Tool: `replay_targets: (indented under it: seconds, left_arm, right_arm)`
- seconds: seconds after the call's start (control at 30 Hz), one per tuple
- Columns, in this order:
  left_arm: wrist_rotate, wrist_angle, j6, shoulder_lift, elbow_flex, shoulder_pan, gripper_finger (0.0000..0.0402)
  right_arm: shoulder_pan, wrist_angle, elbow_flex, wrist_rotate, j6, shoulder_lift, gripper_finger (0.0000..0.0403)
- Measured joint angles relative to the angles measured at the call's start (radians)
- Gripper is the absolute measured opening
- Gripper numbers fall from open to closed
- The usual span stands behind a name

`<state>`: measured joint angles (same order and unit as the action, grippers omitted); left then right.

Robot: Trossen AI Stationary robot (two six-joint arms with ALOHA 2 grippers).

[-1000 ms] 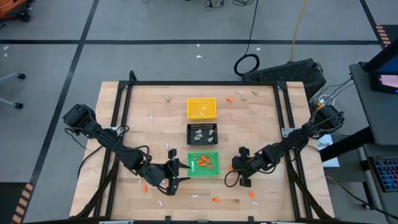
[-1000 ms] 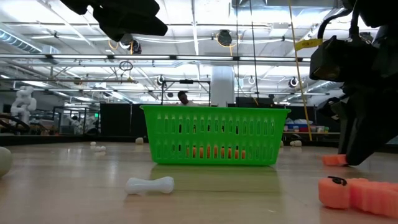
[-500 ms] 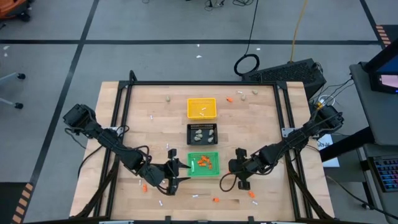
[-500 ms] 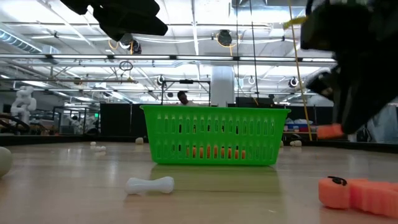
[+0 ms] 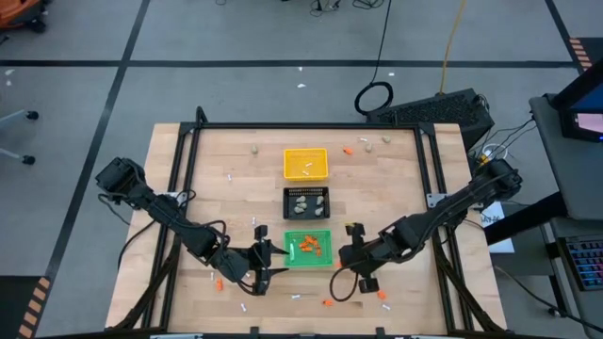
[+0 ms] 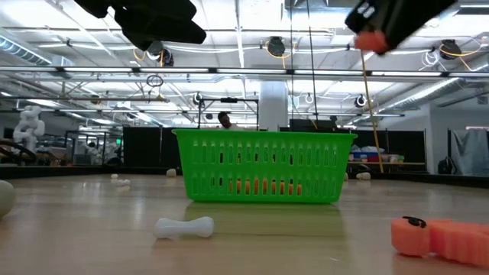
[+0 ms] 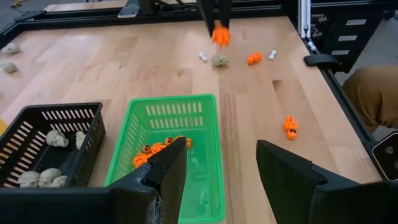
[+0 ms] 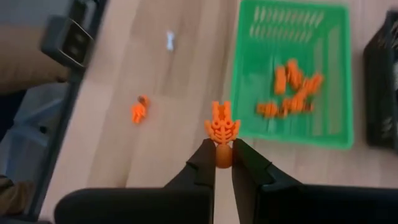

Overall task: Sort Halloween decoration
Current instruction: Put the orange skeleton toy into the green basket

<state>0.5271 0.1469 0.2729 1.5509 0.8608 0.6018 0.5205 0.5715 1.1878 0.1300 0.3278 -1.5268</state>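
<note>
The Halloween decoration is lying scattered around the green tray (image 5: 309, 248), which I am using as my landmark. Nearest the table's front edge, I am seeing an orange bit (image 5: 327, 302) and a thin white stick (image 5: 295, 297) on the wood in front of the tray; the low view is showing that white stick (image 6: 184, 227) and an orange piece (image 6: 439, 238) close to the camera.

I am holding the right gripper (image 8: 222, 163) just beside the tray's right side, raised off the table, its fingers pinching an orange skeleton piece (image 8: 221, 129). The left gripper (image 7: 214, 168) is hovering at the tray's left side with its fingers parted and nothing between them.

Inside the tray, a cluster of orange pieces (image 5: 312, 247) is lying. Just behind it, the black tray (image 5: 306, 202) is holding beige-grey lumps (image 5: 301, 201). Behind that, the yellow tray (image 5: 306, 164) is carrying white sticks (image 5: 304, 170). Farthest back, a beige lump (image 5: 253, 149) is sitting to the left and an orange bit (image 5: 348, 151) to the right.
</note>
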Motion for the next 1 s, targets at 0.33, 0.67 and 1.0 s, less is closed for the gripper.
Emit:
replay_targets:
  seconds: [0.33, 0.67, 1.0]
  left_arm:
    - [0.001, -0.006, 0.003, 0.0, 0.0, 0.0, 0.0193]
    - [0.001, 0.004, -0.077, 0.0, 0.0, -0.014, 0.0193]
    - [0.004, 0.001, -0.106, 0.0, 0.0, -0.08, 0.0193]
  right_arm:
    - [0.029, 0.055, 0.0, 0.115, -0.062, 0.199, 0.0009]
    - [0.037, -0.216, -0.261, 0.184, -0.141, 0.433, 0.0009]
    - [0.035, -0.687, -0.582, 0.239, -0.154, 0.524, 0.0009]
